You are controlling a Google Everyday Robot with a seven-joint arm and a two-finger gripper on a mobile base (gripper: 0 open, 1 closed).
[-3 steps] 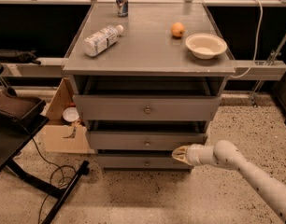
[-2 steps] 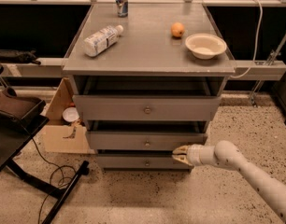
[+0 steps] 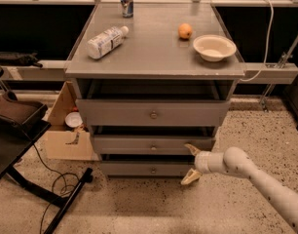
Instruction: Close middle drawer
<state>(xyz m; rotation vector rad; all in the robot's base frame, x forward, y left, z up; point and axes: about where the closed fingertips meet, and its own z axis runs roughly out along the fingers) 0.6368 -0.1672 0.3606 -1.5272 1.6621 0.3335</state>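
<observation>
The white arm (image 3: 266, 182) reaches in from the lower right, sloping up and leftward toward the front of the grey cabinet, its wrist roughly level. At its tip the claw (image 3: 191, 163) stands open, fingers spread one above the other. The upper finger (image 3: 192, 148) lies against the right end of the middle drawer (image 3: 124, 144), while the lower one points down past the right end of the bottom drawer (image 3: 132, 168).

The middle drawer sits between the taller top drawer (image 3: 115, 112) and the bottom one, with a dark gap above its front panel. Its small round knob (image 3: 153, 147) is left of the claw, apart from it.

On the tabletop (image 3: 154, 57) lie a plastic bottle (image 3: 106, 41) on its side, an orange (image 3: 185, 31) and a pale bowl (image 3: 214, 47).
</observation>
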